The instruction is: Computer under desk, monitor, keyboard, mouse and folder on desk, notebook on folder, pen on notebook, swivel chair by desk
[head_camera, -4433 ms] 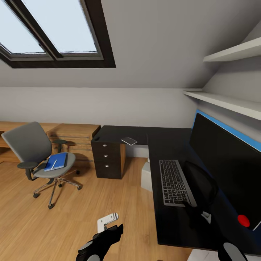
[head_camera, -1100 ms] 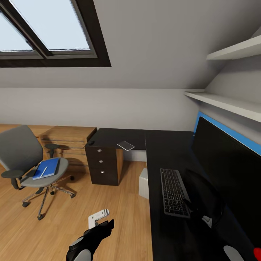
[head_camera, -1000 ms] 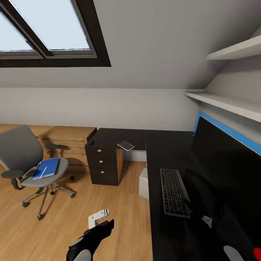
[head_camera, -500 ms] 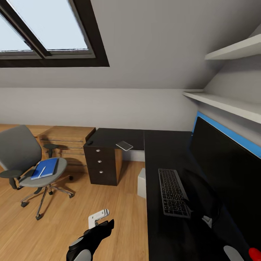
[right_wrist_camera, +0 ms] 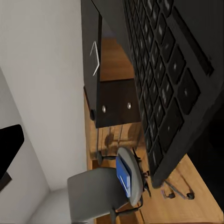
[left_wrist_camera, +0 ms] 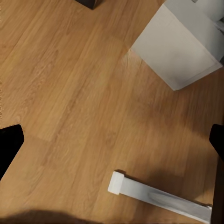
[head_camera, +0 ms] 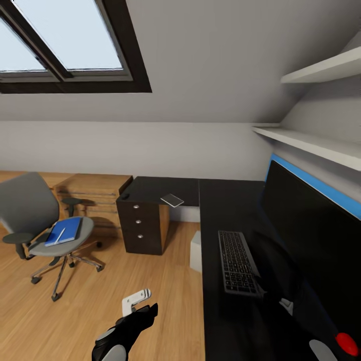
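Two arms hang low in front of me. My left claw [head_camera: 134, 321] hovers over the wood floor [head_camera: 100, 301] beside the desk [head_camera: 225, 200]; in the left wrist view its two dark fingertips [left_wrist_camera: 9, 144] stand far apart with nothing between them, so it is open. My right claw [head_camera: 281, 301] sits over the near end of the desk, at the keyboard [head_camera: 236, 261], and I cannot tell whether it is open or closed.

The keyboard is at the desk's long wing, just in front of the monitor [head_camera: 311, 230], which stands along the blue-backed edge with its red dot [head_camera: 346, 343] at the lower near corner. The computer [head_camera: 196, 250] rests on the floor under the desk's front edge. The swivel chair [head_camera: 42, 225] stands well apart from the desk, with the blue folder [head_camera: 64, 231] on its seat and a thin pale object, perhaps the pen, lying on the folder. A small flat grey thing [head_camera: 172, 200] lies at the front edge of the desk's short wing, above the drawers [head_camera: 140, 223].
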Motion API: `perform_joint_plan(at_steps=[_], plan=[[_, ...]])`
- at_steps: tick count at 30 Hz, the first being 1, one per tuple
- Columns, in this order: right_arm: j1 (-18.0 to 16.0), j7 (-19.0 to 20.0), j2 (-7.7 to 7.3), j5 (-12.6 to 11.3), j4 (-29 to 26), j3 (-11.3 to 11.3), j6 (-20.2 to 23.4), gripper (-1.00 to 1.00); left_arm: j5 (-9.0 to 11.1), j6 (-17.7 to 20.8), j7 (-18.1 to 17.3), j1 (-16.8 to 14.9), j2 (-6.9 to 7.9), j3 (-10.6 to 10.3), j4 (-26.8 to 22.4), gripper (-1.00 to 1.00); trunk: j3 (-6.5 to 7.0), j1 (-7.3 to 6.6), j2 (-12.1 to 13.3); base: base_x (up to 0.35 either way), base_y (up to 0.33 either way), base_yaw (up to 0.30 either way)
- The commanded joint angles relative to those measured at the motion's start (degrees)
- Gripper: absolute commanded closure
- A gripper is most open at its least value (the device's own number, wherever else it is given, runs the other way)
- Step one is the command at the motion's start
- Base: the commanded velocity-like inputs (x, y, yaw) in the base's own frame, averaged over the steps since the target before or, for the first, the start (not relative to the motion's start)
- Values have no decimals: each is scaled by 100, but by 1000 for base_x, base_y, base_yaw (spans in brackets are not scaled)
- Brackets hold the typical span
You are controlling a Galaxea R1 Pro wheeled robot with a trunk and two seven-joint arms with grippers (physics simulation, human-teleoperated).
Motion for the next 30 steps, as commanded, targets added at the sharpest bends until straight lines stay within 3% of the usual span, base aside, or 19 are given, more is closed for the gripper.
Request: perform_joint_plan(at_steps=[1,21,30], plan=[[-4,5,1,-28,1,-9,34,-100,20,17,38,-7,4,-9,-9,-100,-8,-2,-6,-287,0,0],[-4,5,1,-28,1,-2,32,-100,22,17,38,-7,4,-1,-10,-100,-8,-2,-6,-41,0,0],[-4,5,1,-24,1,6,36,-100,25,17,40,-7,11,16,-3,-100,-8,-2,-6,-262,0,0]])
